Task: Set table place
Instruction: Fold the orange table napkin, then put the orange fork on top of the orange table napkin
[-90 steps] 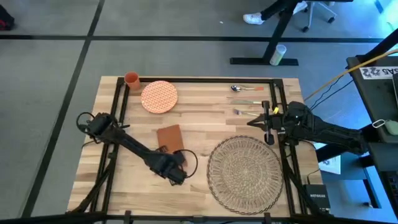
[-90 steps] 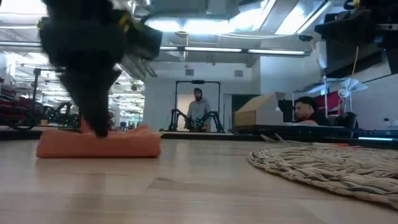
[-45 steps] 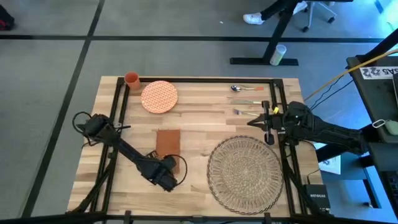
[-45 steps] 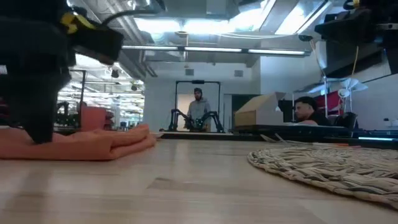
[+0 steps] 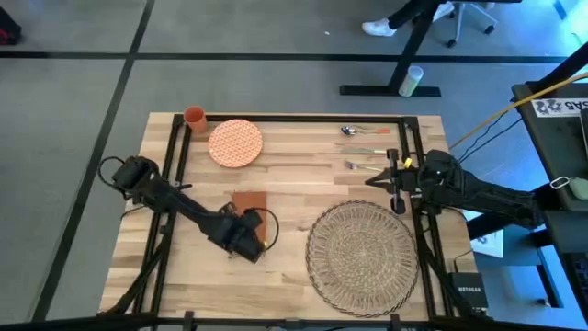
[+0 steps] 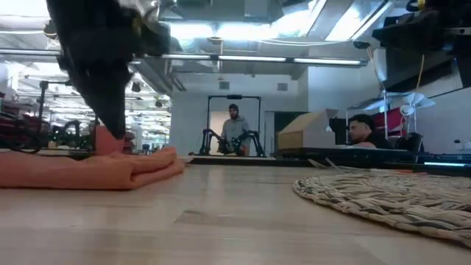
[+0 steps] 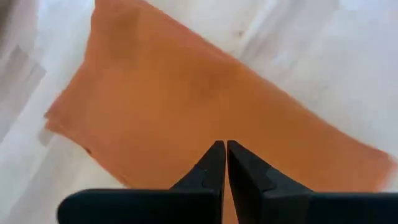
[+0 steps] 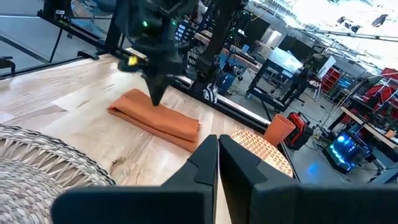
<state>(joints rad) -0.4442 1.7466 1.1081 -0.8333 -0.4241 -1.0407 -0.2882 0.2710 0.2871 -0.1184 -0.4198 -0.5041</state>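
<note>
The rust-orange folded napkin (image 5: 248, 202) lies flat on the table (image 5: 303, 184), left of centre. My left gripper (image 5: 245, 221) is shut, its tips above the napkin's top, as the left wrist view (image 7: 224, 144) and the right wrist view (image 8: 155, 99) also show. The place, a round woven straw mat (image 5: 360, 256), lies flat at the near right. My right gripper (image 8: 217, 140) is shut and holds nothing; it hovers by the mat's far right rim (image 5: 397, 200). My left gripper holds its shut fingertips (image 7: 214, 155) above the napkin's top face (image 7: 205, 118), about mid-width and toward its near side. The fingers come from above, slanting down from the table's left side. The napkin lies flat on the table.
An orange-patterned plate (image 5: 235, 142) and an orange cup (image 5: 195, 117) stand at the far left. A spoon (image 5: 363, 131) and a fork (image 5: 363, 166) lie at the far right. Black frame rails (image 5: 175, 175) cross the table. Bare wood lies between napkin and mat.
My left gripper has drawn back toward the near left and then gone toward the far edge, over the napkin. The napkin has turned from slanted to square with the table's edges and slid slightly left, still flat.
</note>
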